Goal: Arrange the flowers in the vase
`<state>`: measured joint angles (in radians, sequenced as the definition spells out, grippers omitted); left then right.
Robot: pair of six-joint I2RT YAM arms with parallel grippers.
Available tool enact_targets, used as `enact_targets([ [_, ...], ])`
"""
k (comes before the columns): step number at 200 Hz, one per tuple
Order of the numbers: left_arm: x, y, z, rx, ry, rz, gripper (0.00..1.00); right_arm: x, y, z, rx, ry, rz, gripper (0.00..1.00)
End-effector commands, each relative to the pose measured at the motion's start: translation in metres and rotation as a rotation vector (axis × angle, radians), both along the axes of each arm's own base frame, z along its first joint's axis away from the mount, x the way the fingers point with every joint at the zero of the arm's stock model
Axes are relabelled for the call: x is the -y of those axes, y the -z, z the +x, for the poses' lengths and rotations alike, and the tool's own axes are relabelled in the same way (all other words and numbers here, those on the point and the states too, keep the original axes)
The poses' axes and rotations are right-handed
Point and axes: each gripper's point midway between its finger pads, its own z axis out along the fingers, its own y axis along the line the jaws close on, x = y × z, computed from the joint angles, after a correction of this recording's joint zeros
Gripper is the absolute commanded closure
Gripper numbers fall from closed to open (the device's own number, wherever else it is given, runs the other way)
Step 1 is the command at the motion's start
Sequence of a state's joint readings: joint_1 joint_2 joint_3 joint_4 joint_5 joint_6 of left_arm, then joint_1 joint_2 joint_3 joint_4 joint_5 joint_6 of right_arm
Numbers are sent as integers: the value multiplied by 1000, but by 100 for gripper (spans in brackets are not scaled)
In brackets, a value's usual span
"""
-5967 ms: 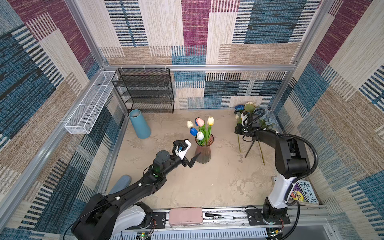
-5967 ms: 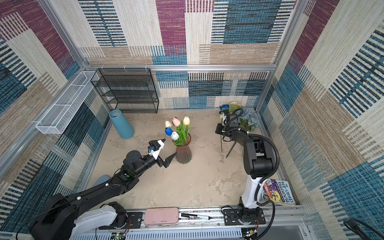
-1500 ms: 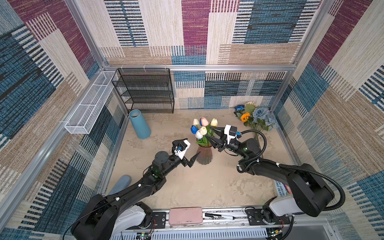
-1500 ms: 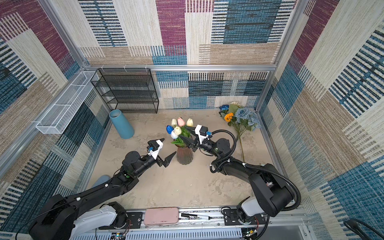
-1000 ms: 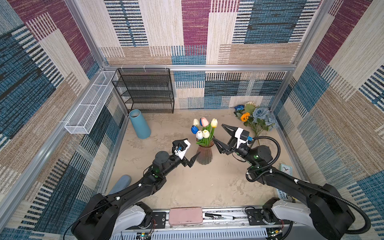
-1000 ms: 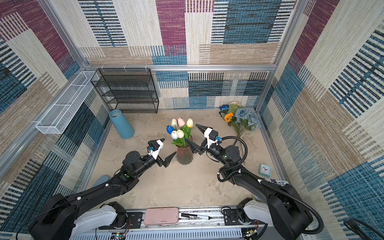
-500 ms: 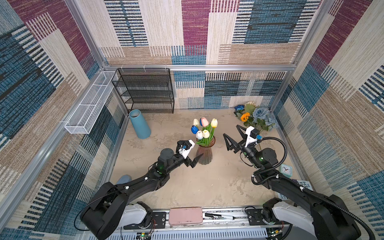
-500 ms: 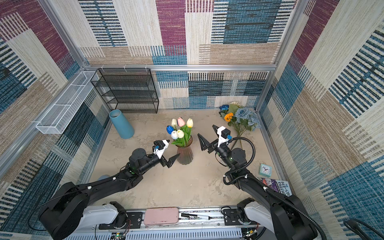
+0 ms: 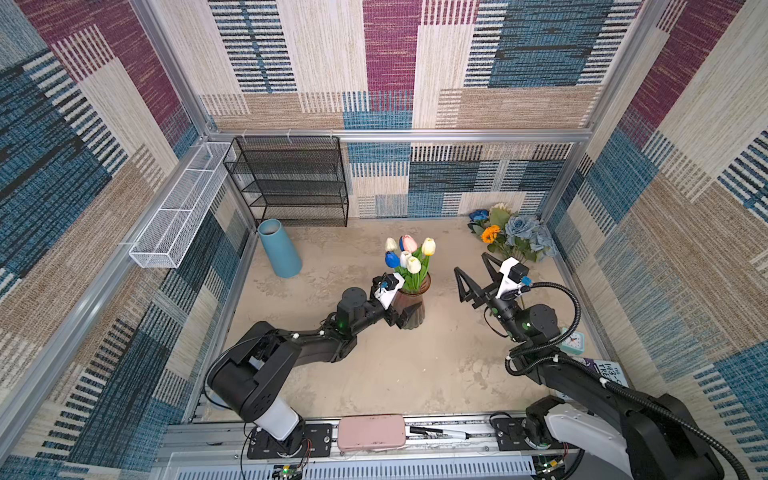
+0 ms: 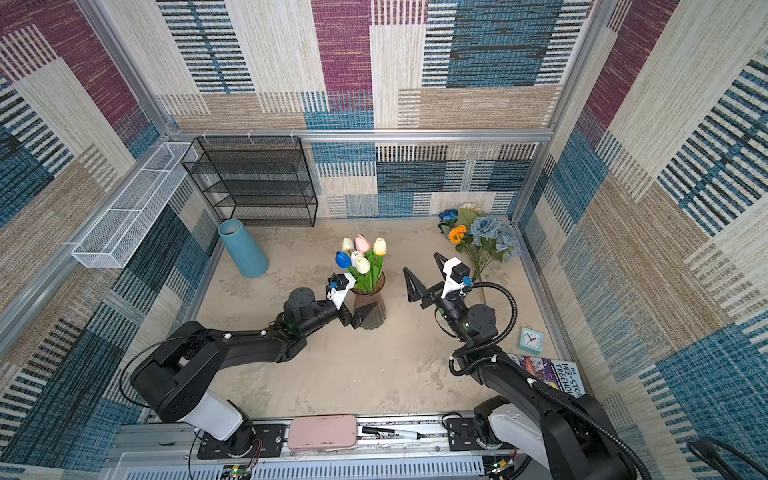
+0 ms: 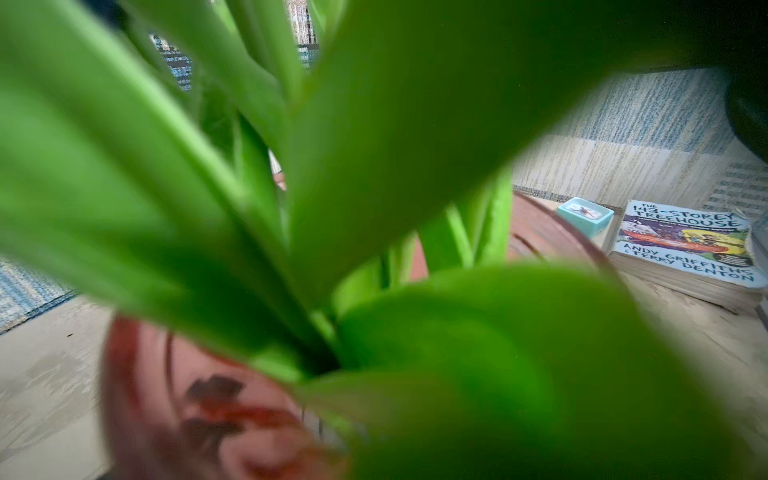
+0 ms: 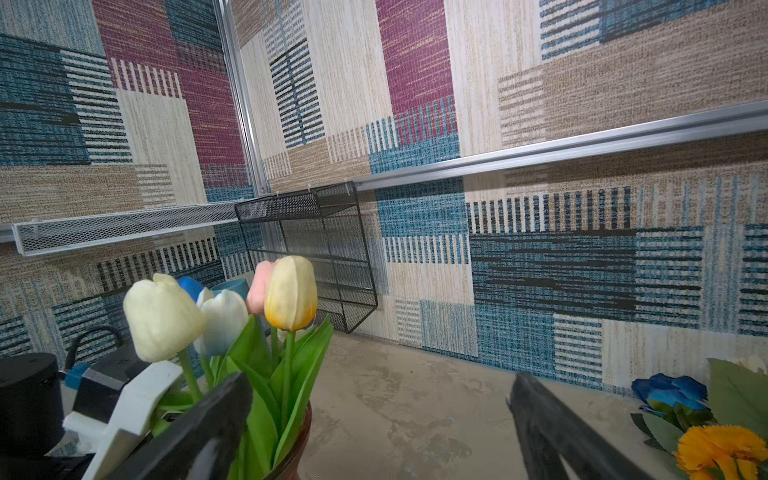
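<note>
A brown glass vase [image 9: 412, 322] [image 10: 371, 318] stands mid-floor with several tulips [image 9: 409, 257] [image 10: 360, 254] in it. My left gripper [image 9: 405, 308] [image 10: 362, 309] is open, its fingers either side of the vase; the far finger is hidden. The left wrist view is filled with green leaves [image 11: 374, 166] over the vase rim [image 11: 133, 386]. My right gripper [image 9: 471, 262] [image 10: 420, 262] [image 12: 380, 380] hangs open and empty to the right of the vase. Other flowers lie in the back right corner: a dusty-blue rose bunch [image 9: 521, 228] [image 10: 486, 228], an orange sunflower [image 9: 490, 233] [image 12: 723, 453] and a deep-blue rose [image 9: 478, 215] [image 12: 669, 388].
A blue cylinder [image 9: 279, 249] and a black wire shelf [image 9: 291, 183] stand at the back left, with a white wire basket [image 9: 178, 208] on the left wall. A small clock [image 10: 531, 340] and a book [image 10: 548, 372] lie by the right wall. A pink case [image 9: 371, 432] sits on the front rail.
My right gripper has drawn back from the vase to the right, empty and wide open. My left gripper has slid forward, so the vase now stands between its fingers.
</note>
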<state>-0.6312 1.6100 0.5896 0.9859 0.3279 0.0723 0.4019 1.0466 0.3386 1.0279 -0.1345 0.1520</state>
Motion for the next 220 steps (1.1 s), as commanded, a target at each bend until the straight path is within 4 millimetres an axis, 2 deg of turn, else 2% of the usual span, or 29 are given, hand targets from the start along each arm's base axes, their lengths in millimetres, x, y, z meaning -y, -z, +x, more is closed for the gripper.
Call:
enact_targets([
  [1, 6, -13, 9, 28, -11, -68, 1, 3, -7, -4, 37, 5, 17, 0],
  [20, 9, -11, 15, 30, -17, -77, 2, 3, -7, -4, 36, 8, 17, 0],
  [65, 12, -10, 21, 35, -23, -91, 21, 5, -5, -2, 31, 22, 15, 0],
  [86, 12, -11, 22, 47, -28, -90, 38, 5, -5, -1, 32, 27, 15, 0],
  [109, 12, -14, 25, 65, -36, -87, 43, 4, -6, 0, 39, 28, 10, 0],
  [132, 13, -18, 29, 90, -41, -79, 56, 4, -5, 2, 38, 30, 2, 0],
  [145, 11, -19, 36, 103, -49, -69, 67, 3, -5, 2, 38, 30, -1, 0],
  [160, 8, -23, 49, 125, -71, -58, 79, 4, -4, 1, 40, 32, -3, 0],
  [198, -2, -49, 99, 170, -65, -65, 82, 5, -6, -1, 49, 33, -7, 0],
  [220, -11, -56, 143, 200, -95, -51, 82, 6, -8, -5, 59, 32, -5, 0],
])
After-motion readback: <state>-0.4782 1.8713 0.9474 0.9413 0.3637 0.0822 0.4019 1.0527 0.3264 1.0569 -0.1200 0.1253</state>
